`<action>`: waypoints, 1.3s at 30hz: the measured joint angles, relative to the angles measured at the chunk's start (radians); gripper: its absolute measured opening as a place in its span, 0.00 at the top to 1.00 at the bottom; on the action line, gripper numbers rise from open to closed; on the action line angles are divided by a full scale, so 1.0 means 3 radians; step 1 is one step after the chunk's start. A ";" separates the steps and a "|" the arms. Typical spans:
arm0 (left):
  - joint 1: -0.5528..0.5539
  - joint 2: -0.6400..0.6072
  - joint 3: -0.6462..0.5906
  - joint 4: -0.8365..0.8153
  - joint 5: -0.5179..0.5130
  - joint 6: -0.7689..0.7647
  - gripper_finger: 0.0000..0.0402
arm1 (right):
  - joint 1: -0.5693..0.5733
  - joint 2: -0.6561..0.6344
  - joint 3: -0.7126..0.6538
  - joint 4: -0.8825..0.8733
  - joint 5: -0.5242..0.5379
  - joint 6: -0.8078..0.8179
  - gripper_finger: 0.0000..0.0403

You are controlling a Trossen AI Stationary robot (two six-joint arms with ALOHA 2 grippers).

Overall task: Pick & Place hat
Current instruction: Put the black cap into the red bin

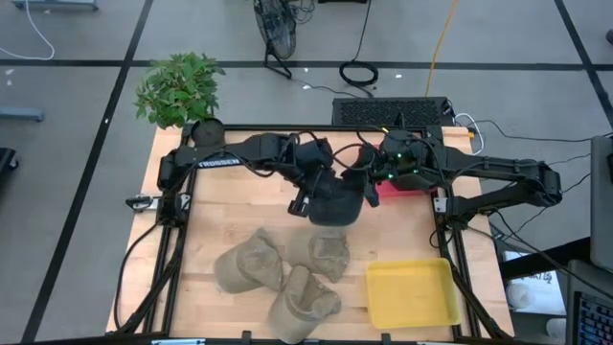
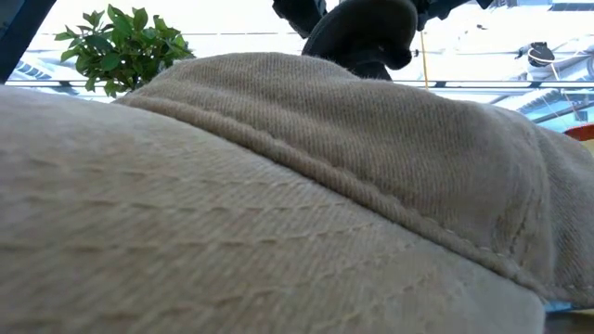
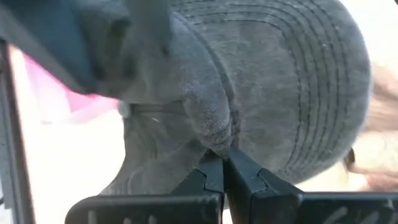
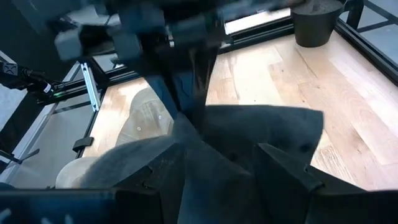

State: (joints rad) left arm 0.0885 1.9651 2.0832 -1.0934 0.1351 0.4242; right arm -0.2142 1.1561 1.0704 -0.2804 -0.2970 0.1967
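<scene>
A dark grey cap [image 1: 332, 199] hangs lifted above the table's middle between both arms; in the low view the cap [image 2: 362, 32] shows high above a tan hat. My left gripper [image 3: 224, 168] is shut on the cap, coming from the table's left. My right gripper [image 4: 224, 171] comes from the right and is open, its fingers standing on either side of the cap's edge [image 4: 249, 143]; whether they touch it I cannot tell. Three tan hats [image 1: 251, 264], [image 1: 322, 251], [image 1: 303, 303] lie on the table below. My left gripper pinches a fold of the cap's crown cloth [image 3: 214, 134] between its two shut fingers. The stitched brim [image 3: 311, 87] spreads out beyond the fingers. The cap is lifted clear of the table and hangs from the hold.
A yellow tray [image 1: 412, 293] sits at the table's near right. A pink object [image 1: 395, 189] lies under the right arm. A black pot [image 1: 206, 132] stands at the far left corner beside a green plant [image 1: 179, 88]. One tan hat [image 2: 278, 204] fills the low view.
</scene>
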 joint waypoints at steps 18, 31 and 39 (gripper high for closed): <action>-0.0013 0.0363 0.0507 -0.0474 -0.0068 0.0194 1.00 | 0.0001 0.0011 0.0001 -0.0257 -0.0170 -0.0084 0.57; -0.0018 0.0367 0.0527 -0.0469 0.0055 0.0411 1.00 | -0.0025 0.0072 0.0003 -0.0277 -0.0405 -0.0091 0.57; 0.0002 0.0366 0.0672 -0.0454 0.0008 0.0399 1.00 | -0.0025 0.0227 0.0006 -0.0288 -0.0506 -0.0085 0.57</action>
State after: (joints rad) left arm 0.0890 2.0750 2.2848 -1.2296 0.1374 0.5440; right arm -0.2218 1.2243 1.0721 -0.3669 -0.4488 0.1712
